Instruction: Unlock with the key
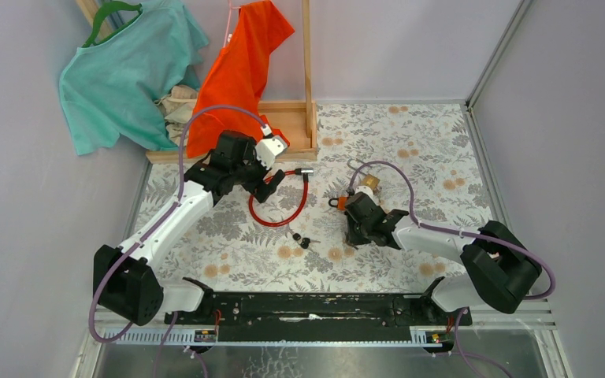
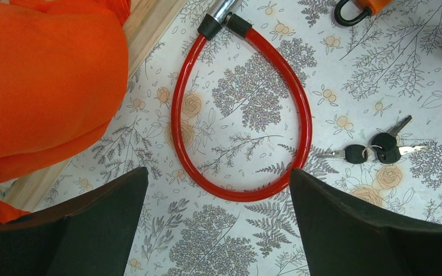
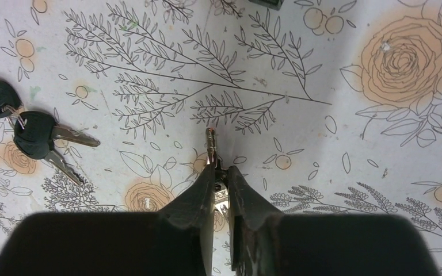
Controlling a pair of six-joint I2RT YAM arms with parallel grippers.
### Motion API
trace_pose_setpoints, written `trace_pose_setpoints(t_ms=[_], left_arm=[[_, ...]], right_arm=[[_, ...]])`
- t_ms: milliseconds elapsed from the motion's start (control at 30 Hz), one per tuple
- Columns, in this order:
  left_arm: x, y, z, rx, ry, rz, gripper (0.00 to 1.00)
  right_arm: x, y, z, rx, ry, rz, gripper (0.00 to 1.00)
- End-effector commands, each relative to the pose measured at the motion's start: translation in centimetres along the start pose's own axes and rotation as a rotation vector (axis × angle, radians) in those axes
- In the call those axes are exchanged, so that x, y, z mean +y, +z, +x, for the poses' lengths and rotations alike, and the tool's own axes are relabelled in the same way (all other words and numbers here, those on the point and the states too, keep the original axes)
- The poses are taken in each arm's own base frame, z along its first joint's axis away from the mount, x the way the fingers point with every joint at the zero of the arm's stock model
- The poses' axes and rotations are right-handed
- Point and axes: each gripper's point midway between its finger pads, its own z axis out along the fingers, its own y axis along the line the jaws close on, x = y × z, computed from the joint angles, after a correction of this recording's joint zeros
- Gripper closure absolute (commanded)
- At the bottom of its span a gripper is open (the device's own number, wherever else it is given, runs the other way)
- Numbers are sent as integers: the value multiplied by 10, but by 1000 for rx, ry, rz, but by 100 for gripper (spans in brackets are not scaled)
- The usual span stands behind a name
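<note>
My right gripper (image 3: 220, 169) is shut on a small silver key (image 3: 210, 144). The key's blade sticks out past the fingertips, just above the floral tablecloth. In the top view the right gripper (image 1: 354, 228) sits just below an orange padlock (image 1: 335, 203) and a brass padlock (image 1: 370, 183). A red cable lock (image 2: 299, 109) lies looped on the cloth, with its metal lock head (image 2: 221, 8) at the far end. My left gripper (image 2: 218, 178) is open and empty, hovering over the left side of the loop. It also shows in the top view (image 1: 272, 179).
A bunch of black-headed keys (image 2: 374, 148) lies right of the cable loop and shows in the right wrist view (image 3: 31, 133). An orange garment (image 2: 40, 80) and a teal garment (image 1: 118, 71) hang on a wooden rack (image 1: 291, 118) at the back left.
</note>
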Motion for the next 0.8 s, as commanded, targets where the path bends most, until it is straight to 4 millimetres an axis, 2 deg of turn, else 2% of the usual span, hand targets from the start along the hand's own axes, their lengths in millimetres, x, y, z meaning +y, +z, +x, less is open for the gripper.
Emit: trace_pose_setpoints(t_ms=[0,100,133,333,467,633,667,700,733,767], left_arm=[[2,-5,-11,-23,3,3,1],[1,-5,-12,-22,1,14,1],[0,-4,-12,-20,0,21,1],[-9,-4,-11,-9,-7,75,1],[-24,-2,-5,5,-12,156,3],[-28,-2,-5,13,-11,186,5],[-29,-2,-6,10,-10,192,5],[-30,-3,-5,10,-8,198,5],[-30,-3,-6,6,-7,199,4],[-31,-4,-7,3,-5,201,4]], right_arm=[[0,0,10,29,-28,-1,88],[4,-4,4,7,-27,-23,99],[8,-6,1,-2,-29,-40,100],[26,-21,-14,-71,-52,-148,100],[34,-31,-19,-102,-57,-203,100],[29,-32,-15,-99,-52,-189,99],[25,-29,-12,-86,-62,-172,80],[22,-27,-8,-70,-69,-159,54],[20,-24,-4,-57,-78,-151,39],[19,-22,-1,-49,-86,-150,32]])
